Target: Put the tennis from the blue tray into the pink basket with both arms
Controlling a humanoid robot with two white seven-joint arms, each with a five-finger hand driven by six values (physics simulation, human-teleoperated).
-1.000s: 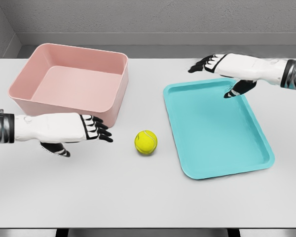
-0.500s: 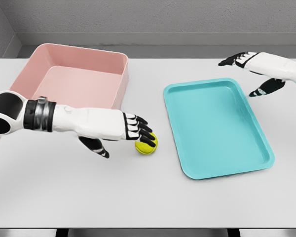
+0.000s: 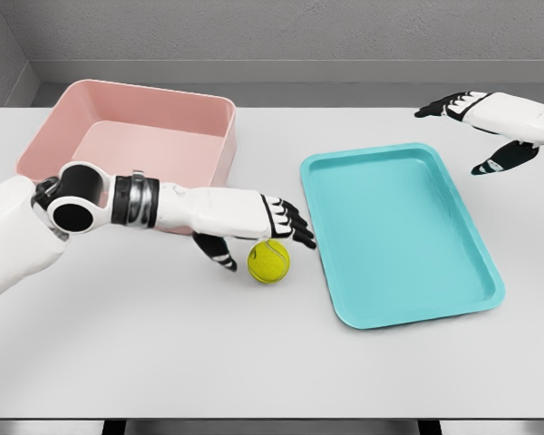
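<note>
One tennis ball [image 3: 268, 261] beside tray [image 3: 476, 303] edge

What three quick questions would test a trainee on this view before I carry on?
1. True or false: the ball lies on the tray.
2. Which hand is over the ball: A left, B right?
3. Fill in: the basket holds ____.

Key: 1 false, it sits on the table between basket and tray. 2 A; its fingers are spread, not gripping. 3 nothing.
</note>
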